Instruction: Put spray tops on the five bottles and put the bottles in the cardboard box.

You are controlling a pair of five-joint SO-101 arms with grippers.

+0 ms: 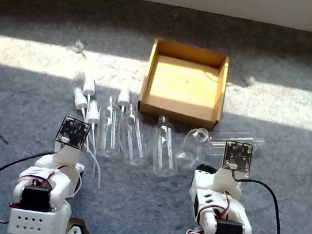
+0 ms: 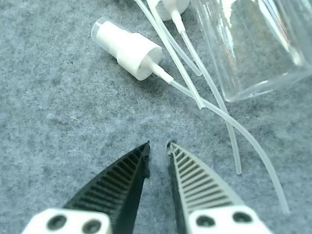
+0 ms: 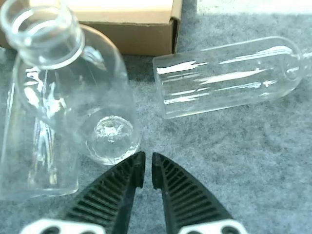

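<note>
While the left claw point(image 2: 157, 145) and right claw point(image 3: 148, 155) sit nearly closed and empty, spray tops point(image 2: 129, 48) lie loose just beyond the left, bottles point(image 3: 226, 75) beyond the right, and the box point(image 1: 147, 81) farther off holds nothing; seemingly every step remains.

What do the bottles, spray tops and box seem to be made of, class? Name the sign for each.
Bottles: clear and glossy, glass or plastic, unclear which; the grey surface shows through, with bright glints. Spray tops: opaque white plastic, smooth, with translucent tubes. Box: matte brown cardboard, likely, from its thin flat walls.
</note>
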